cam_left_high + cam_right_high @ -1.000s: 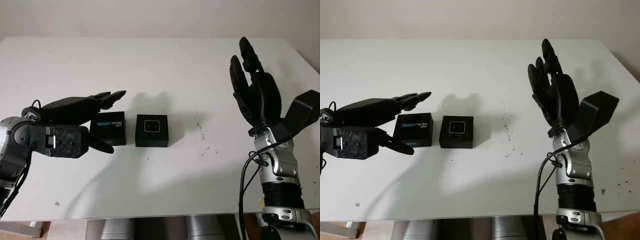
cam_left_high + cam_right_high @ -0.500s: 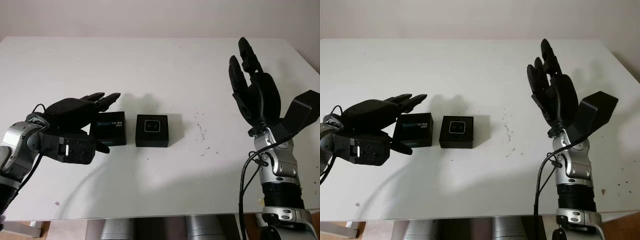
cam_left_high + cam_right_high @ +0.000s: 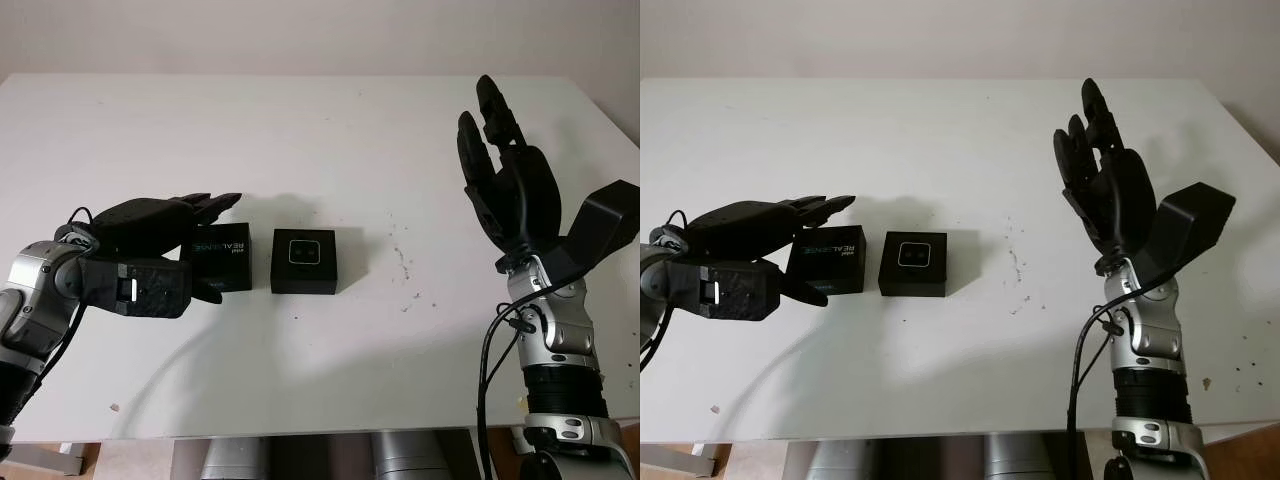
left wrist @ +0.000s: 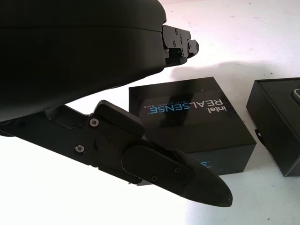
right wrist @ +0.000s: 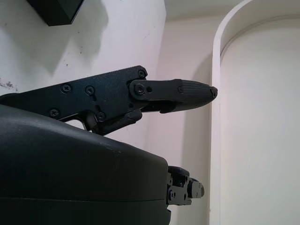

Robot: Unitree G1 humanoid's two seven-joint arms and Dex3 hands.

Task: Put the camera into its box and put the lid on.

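Two black pieces lay side by side; our left hand (image 3: pixel 150 255), holding nothing, sat just beside the lid (image 3: pixel 222 254), nearer than our raised, empty right hand (image 3: pixel 510 190); the box (image 3: pixel 304 261) lay beyond.

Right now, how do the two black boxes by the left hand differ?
The lid has a closed top printed REALSENSE; the box is open-topped with the camera seated inside. The lid sits between the left hand's fingers; the box stands clear, untouched. Both are black, square and flat on the table.

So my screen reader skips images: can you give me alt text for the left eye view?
The left robot hand, open, reaches around a black RealSense-printed lid beside an open black box holding a camera on a white table; the right robot hand is raised, open.
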